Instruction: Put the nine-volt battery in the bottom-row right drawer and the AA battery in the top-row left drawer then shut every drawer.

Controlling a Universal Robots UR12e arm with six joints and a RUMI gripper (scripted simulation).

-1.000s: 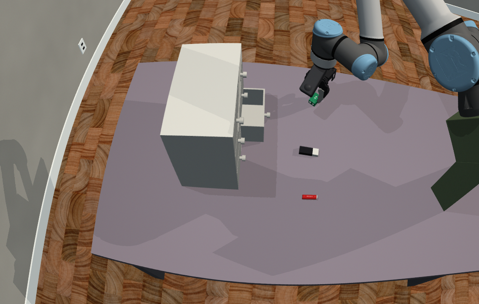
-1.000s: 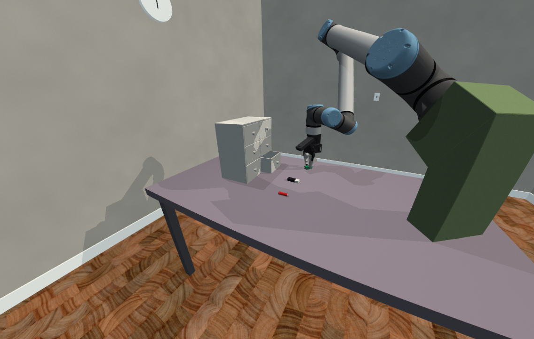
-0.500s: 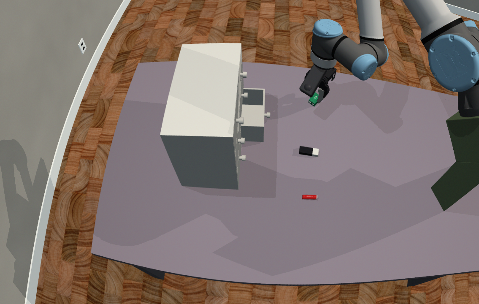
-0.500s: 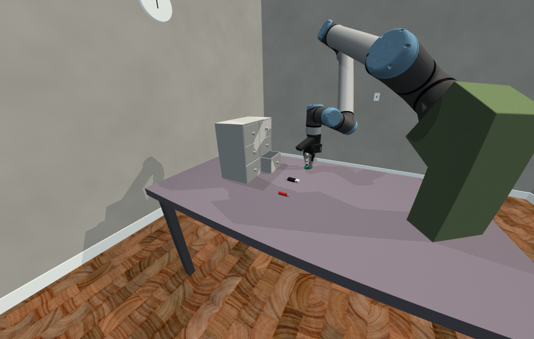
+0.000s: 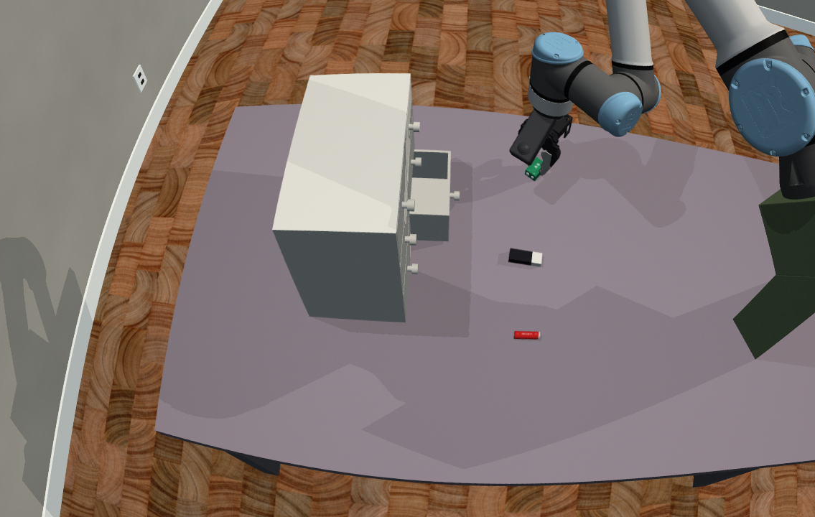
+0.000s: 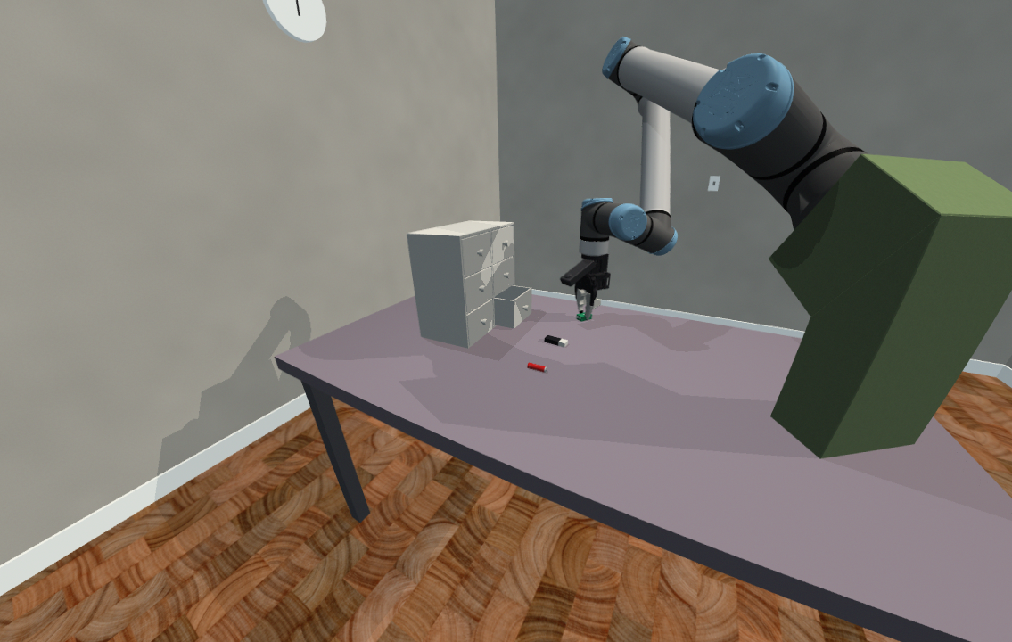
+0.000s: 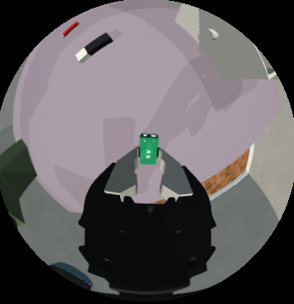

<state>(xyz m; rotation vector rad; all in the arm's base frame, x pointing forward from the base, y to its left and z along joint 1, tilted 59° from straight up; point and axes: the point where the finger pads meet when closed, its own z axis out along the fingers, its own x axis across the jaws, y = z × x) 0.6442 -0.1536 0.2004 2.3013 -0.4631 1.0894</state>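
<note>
The green nine-volt battery point(image 5: 533, 171) point(image 6: 581, 316) point(image 7: 148, 149) stands between my fingertips, low over the purple table point(image 5: 590, 385). My gripper point(image 5: 538, 166) point(image 6: 582, 308) point(image 7: 148, 148) is shut on it and points down. The white chest point(image 5: 345, 147) point(image 6: 445, 279) stands upright to the left. Its bottom right drawer point(image 5: 429, 199) point(image 6: 511, 307) is pulled out and looks empty; the other drawers are shut. The red AA battery point(image 5: 525, 334) point(image 6: 536, 366) point(image 7: 70, 29) lies flat on the table, far from the gripper.
A black and white block point(image 5: 524, 257) point(image 6: 555, 341) point(image 7: 94, 46) lies on the table between the two batteries. The arm's green base point(image 5: 808, 257) point(image 6: 892, 303) stands at the table's right side.
</note>
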